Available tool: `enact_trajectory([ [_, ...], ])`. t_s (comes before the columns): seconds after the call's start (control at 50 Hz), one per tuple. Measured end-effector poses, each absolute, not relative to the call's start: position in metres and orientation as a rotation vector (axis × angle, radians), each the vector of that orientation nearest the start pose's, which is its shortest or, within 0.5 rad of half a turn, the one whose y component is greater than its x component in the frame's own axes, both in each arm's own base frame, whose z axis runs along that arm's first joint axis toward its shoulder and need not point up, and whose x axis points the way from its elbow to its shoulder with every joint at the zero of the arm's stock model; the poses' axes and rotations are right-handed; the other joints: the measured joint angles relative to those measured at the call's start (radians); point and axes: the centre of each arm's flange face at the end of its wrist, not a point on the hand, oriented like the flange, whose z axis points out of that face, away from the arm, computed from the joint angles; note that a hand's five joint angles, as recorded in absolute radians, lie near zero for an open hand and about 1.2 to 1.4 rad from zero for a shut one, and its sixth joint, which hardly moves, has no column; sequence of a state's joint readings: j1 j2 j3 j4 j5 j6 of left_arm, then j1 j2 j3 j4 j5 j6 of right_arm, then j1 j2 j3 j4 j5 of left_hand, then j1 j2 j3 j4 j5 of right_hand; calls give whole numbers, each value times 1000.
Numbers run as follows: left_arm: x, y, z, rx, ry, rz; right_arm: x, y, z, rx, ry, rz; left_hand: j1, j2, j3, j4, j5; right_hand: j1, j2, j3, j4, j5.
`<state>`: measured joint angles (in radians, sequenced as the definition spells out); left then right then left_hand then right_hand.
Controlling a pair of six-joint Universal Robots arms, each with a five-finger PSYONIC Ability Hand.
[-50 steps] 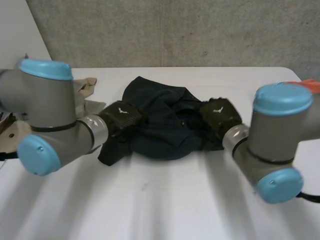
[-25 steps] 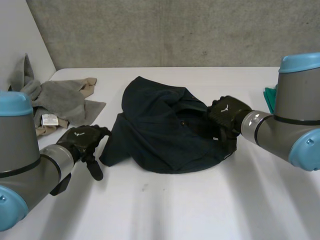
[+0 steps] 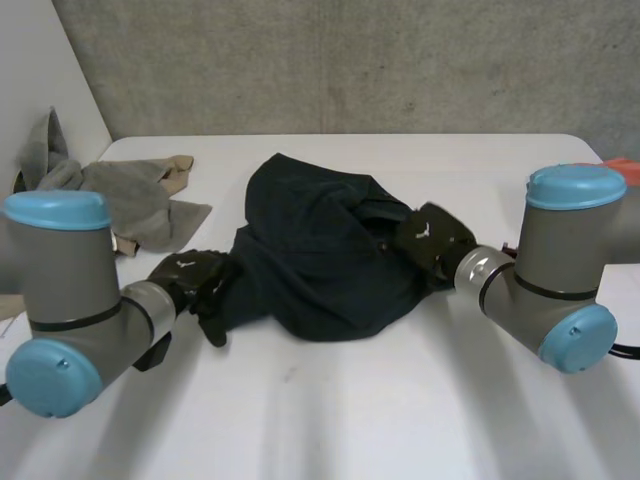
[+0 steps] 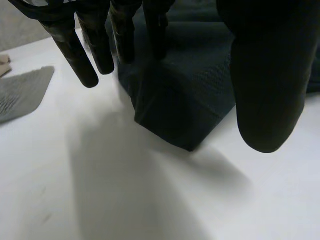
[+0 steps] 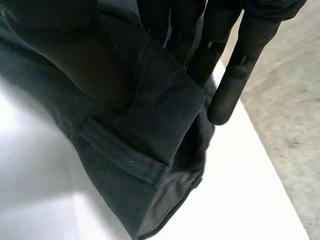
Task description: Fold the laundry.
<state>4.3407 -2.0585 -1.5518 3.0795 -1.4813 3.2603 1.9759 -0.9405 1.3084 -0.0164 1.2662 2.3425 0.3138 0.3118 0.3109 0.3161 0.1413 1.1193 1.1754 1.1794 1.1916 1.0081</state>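
Observation:
A crumpled dark blue garment (image 3: 320, 250) lies in the middle of the white table (image 3: 330, 410). My left hand (image 3: 190, 278) is at its near left corner. In the left wrist view its fingers (image 4: 75, 50) hang straight over that corner (image 4: 175, 105) and the thumb (image 4: 270, 75) stands apart on the other side, so the hand is open. My right hand (image 3: 435, 238) is at the garment's right edge. In the right wrist view a thick hemmed fold with a loop (image 5: 150, 115) is pinched between its thumb (image 5: 50, 20) and fingers (image 5: 235, 75).
A grey cloth (image 3: 125, 200) lies on a beige one (image 3: 180, 165) at the back left of the table. A red-orange thing (image 3: 625, 168) sits at the far right edge. A concrete wall (image 3: 350, 60) runs behind the table.
My left hand left the garment, swung out over the bare table at the left, and has come back to the garment's left corner. My right hand has closed on the right edge.

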Motion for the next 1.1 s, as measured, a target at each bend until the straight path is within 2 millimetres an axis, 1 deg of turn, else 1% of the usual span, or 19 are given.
enact_trajectory([
  [0.04,-259,-267,150,806,2802,-1647,302,-300,174,-1584,1922,-1848,36,35,37,33,33,-1,0,0,0,0],
  [0.1,-269,-268,147,846,2787,-1653,300,-297,197,-1456,1912,-1906,229,212,213,212,213,-1,0,0,0,0],
  [0.12,-273,-269,146,857,2779,-1655,299,-295,206,-1411,1909,-1923,517,477,476,476,473,0,0,0,0,0],
  [0.14,-275,-269,145,865,2771,-1657,298,-294,211,-1381,1907,-1933,598,534,534,534,530,0,0,0,0,0],
  [0.18,-280,-271,145,876,2752,-1664,295,-291,222,-1313,1910,-1949,840,806,802,806,798,0,0,0,0,0],
  [0.24,-285,-272,149,875,2722,-1682,290,-288,231,-1239,1928,-1962,849,866,869,874,845,0,0,0,0,0],
  [0.3,-287,-272,163,857,2681,-1723,284,-287,236,-1177,1973,-1980,849,874,878,880,845,-1,0,3,0,0],
  [0.36,-285,-271,188,830,2634,-1796,279,-286,239,-1140,2023,-2004,849,877,878,880,845,0,0,4,1,0],
  [0.46,-271,-264,254,787,2511,-1995,271,-283,248,-1104,2087,-2054,849,877,879,881,845,0,0,4,1,0],
  [0.58,-248,-246,337,779,2291,-2273,259,-270,284,-1053,2053,-2159,849,877,880,881,845,0,0,4,1,0],
  [0.68,-240,-235,373,810,2173,-2399,252,-254,311,-1008,1989,-2222,849,880,882,881,845,0,0,4,1,0],
  [0.76,-243,-240,373,845,2183,-2384,250,-248,317,-992,1976,-2216,849,880,882,881,846,0,0,4,2,0],
  [0.86,-256,-263,343,907,2268,-2246,253,-254,301,-1012,2038,-2129,849,880,882,881,845,0,0,4,2,0],
  [0.88,-256,-263,343,907,2268,-2246,253,-254,301,-1012,2038,-2129,849,880,882,881,845,0,0,4,2,0],
  [0.92,-266,-281,319,951,2302,-2153,259,-264,284,-1037,2088,-2059,849,880,882,881,845,0,0,4,2,0],
  [0.98,-275,-299,305,974,2294,-2116,267,-276,271,-1043,2103,-2033,849,880,882,881,845,0,0,4,2,0],
  [1.02,-279,-310,305,974,2265,-2133,271,-282,268,-1036,2098,-2042,849,880,882,881,845,0,0,4,2,0],
  [1.04,-283,-319,311,960,2220,-2181,277,-296,268,-1001,2066,-2094,849,880,882,881,845,-1,0,4,3,0],
  [1.1,-288,-334,336,907,2094,-2337,286,-316,279,-904,1971,-2227,849,880,882,881,845,0,0,4,4,0],
])
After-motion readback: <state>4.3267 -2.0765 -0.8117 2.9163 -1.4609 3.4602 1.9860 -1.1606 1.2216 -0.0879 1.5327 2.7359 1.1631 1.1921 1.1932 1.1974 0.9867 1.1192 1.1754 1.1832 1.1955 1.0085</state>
